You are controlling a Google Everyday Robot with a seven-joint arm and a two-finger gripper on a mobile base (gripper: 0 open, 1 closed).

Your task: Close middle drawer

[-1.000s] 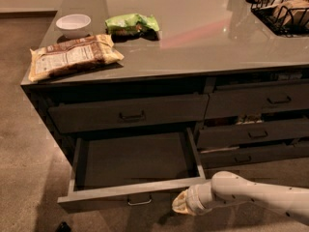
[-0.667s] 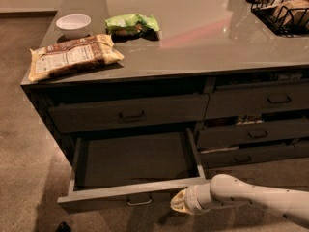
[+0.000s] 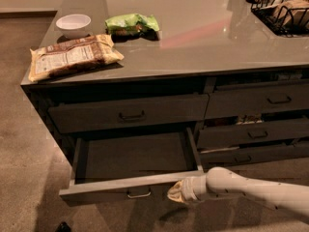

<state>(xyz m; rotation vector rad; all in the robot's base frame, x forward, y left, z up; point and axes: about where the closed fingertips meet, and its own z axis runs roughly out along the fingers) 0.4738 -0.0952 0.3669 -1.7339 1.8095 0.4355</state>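
Observation:
The middle drawer point(image 3: 106, 189) is in the left column of the grey counter and stands pulled far out. Its dark bare inside point(image 3: 135, 156) shows, and a small bar handle point(image 3: 139, 194) sits at the centre of its flat front. My gripper point(image 3: 176, 193) is at the end of a white arm that reaches in from the lower right. It is right at the right end of the drawer's front, at about the front's height.
The closed top drawer point(image 3: 128, 112) is above it. Right-column drawers point(image 3: 256, 134) stand slightly ajar. On the counter top point(image 3: 203, 42) are a white bowl point(image 3: 73, 23), a green bag point(image 3: 132, 24), a brown snack bag point(image 3: 72, 56) and a black wire basket point(image 3: 282, 8). Carpet lies in front.
My gripper has moved a little left and in toward the counter, against the right end of the drawer front. The drawer looks pushed in very slightly.

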